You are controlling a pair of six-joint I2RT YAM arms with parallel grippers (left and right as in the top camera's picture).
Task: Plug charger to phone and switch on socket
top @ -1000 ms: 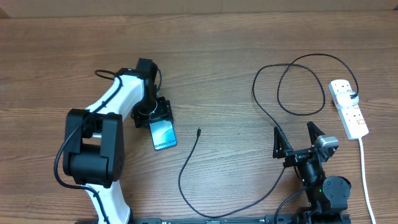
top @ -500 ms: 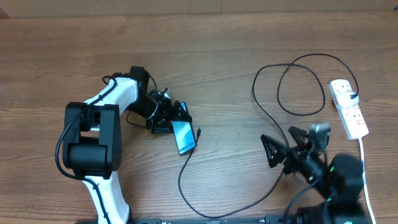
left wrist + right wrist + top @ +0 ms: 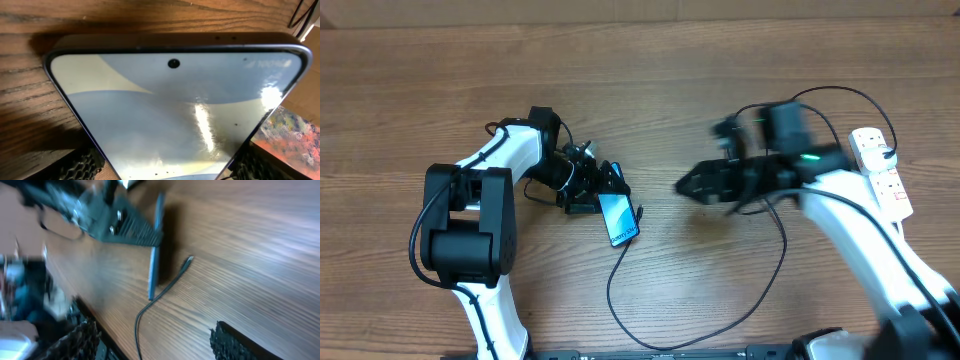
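**Op:** Left jaws are clamped on the phone (image 3: 620, 220), a pad (image 3: 82, 164) on each long side. The screen fills the left wrist view.

**Desk:** And the right jaws?

**Op:** Spread, with nothing between them. That wrist view is smeared, but I can see both pads (image 3: 239, 341) apart over bare table (image 3: 720, 80).

**Desk:** What has changed?

**Op:** Two things. A second ago I had the phone further left. The left arm has carried it right, and for the last half second it has sat where it is now. Its free end is just beside the plug (image 3: 640, 210) of the charger (image 3: 609, 290), and as far as I can tell they aren't touching. The right arm was folded at the near right edge. It has swung out to the middle, with its jaws pointing at the phone and plug, near both but clear of them.

**Desk:** What does that mean for the task?

**Op:** My read is that the phone is staged and the right arm is coming for it. Nothing is plugged in yet, and the plug lies loose on the wood. The socket (image 3: 892, 190) is at the far right, well apart from both jaws, so I reckon its switch comes last.

**Desk:** Any worries?

**Op:** The plug is small and lies flat, so it's easy to fumble. I can't see the phone's port from any view.
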